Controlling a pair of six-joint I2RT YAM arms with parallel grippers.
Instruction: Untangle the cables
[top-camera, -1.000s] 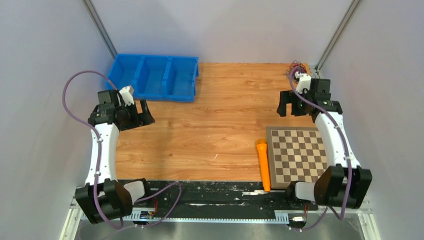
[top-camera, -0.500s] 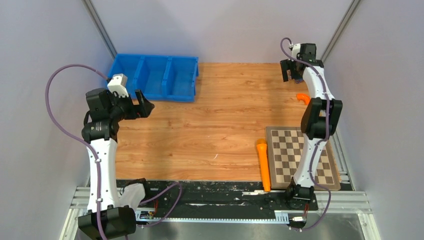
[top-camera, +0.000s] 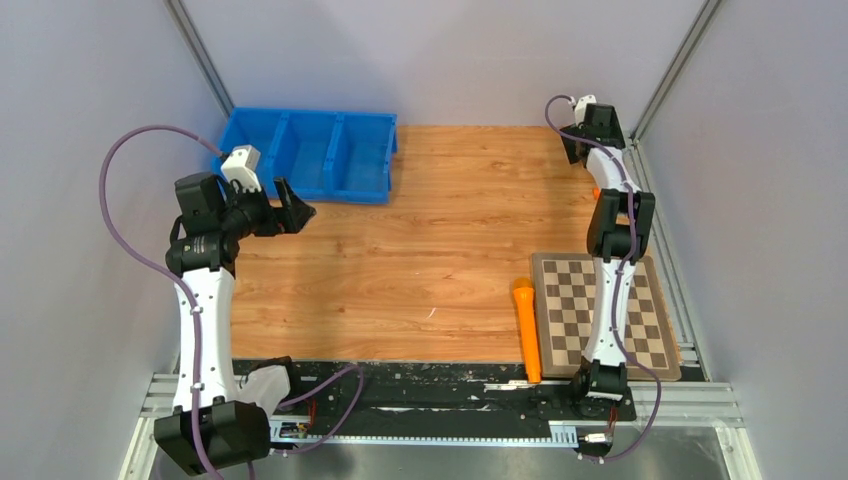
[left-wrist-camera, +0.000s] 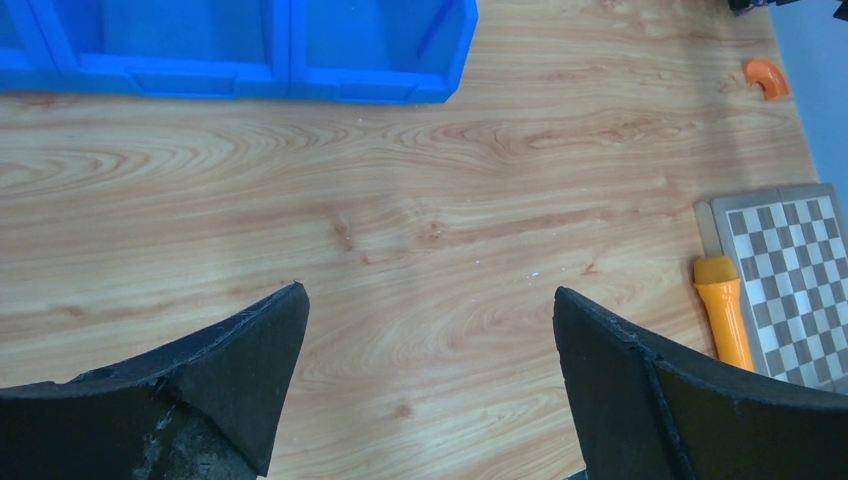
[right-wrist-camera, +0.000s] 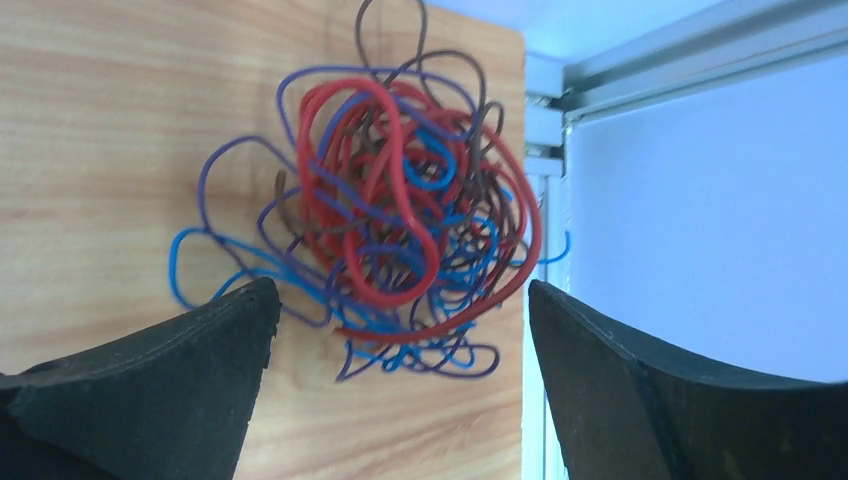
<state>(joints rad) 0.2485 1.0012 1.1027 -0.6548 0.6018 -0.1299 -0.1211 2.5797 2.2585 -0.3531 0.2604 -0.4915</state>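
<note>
The tangled ball of thin red, blue, purple and brown cables (right-wrist-camera: 400, 200) lies in the far right corner of the wooden bench (top-camera: 440, 250). I see my right arm stretched out to that corner, with the right tool (right-wrist-camera: 400, 295) gaping wide over the tangle and gripping nothing. My left arm is reared up. The left tool (left-wrist-camera: 429, 293) is equally wide and empty, near the blue plastic bin (top-camera: 340, 187).

My left arm (top-camera: 205, 300) and right arm (top-camera: 612, 300) are slim white shells linked by chunky black joints (top-camera: 620, 222). A thick purple hose (top-camera: 103, 185) trails along each, bowing out in loose loops. A small white camera (top-camera: 241, 163) caps each wrist. My left fingers (left-wrist-camera: 230, 370) are matte black wedges, scuffed grey along the edges. My right fingers (right-wrist-camera: 150, 390) are the same black, with a rough, grainy surface.
</note>
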